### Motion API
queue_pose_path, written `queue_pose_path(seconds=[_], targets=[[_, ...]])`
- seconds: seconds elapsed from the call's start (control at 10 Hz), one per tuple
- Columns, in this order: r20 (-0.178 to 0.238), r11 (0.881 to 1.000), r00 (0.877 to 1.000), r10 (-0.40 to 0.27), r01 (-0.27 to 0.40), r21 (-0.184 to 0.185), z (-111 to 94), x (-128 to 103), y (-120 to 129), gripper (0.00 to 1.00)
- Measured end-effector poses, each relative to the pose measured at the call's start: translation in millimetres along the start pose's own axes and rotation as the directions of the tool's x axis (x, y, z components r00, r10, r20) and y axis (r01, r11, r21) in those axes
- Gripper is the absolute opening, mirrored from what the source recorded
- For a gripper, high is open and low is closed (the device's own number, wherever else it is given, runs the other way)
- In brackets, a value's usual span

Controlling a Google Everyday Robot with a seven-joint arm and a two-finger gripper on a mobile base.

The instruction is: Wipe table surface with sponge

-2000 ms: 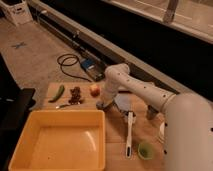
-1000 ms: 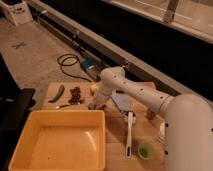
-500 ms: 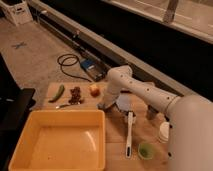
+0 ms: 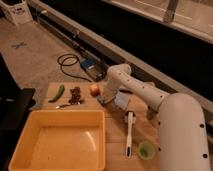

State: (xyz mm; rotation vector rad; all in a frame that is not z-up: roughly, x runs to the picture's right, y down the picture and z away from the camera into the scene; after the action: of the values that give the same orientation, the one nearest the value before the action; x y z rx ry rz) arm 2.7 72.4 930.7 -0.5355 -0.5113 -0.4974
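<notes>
Light tan plank worktop (image 4: 116,131), white arm reaching in from the right and bending down toward its middle. Claw (image 4: 103,100) low over the planks, just right of a small orange-red fruit (image 4: 94,89); whether wide or narrow, cannot tell. Blue-grey sponge (image 4: 121,102) just right of the claw, on the worktop and partly under the forearm; touching the claw or not, cannot tell. Left of the fruit, a dark brown cluster (image 4: 76,93), then a green pepper-like vegetable (image 4: 57,93) near the far left corner, with a small metal utensil (image 4: 63,105) nearer. Big yellow tub (image 4: 56,141) over the near left part. White long-handled brush (image 4: 129,132) lying near-to-far right of the tub, and a small green cup (image 4: 146,149) beside its near end.
</notes>
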Motion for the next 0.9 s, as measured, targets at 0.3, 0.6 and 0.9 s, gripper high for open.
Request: queue_pose_path(seconds=[0.3, 0.6, 0.9], targets=[[0.091, 0.998, 0.995, -0.036, 0.031, 0.054, 2, -29, -13, 0.0], [0.135, 0.996, 0.988, -0.074, 0.065, 0.067, -11, -55, 1, 0.0], [0.079, 0.998, 0.995, -0.064, 0.062, 0.015, -15, -43, 16, 0.0]])
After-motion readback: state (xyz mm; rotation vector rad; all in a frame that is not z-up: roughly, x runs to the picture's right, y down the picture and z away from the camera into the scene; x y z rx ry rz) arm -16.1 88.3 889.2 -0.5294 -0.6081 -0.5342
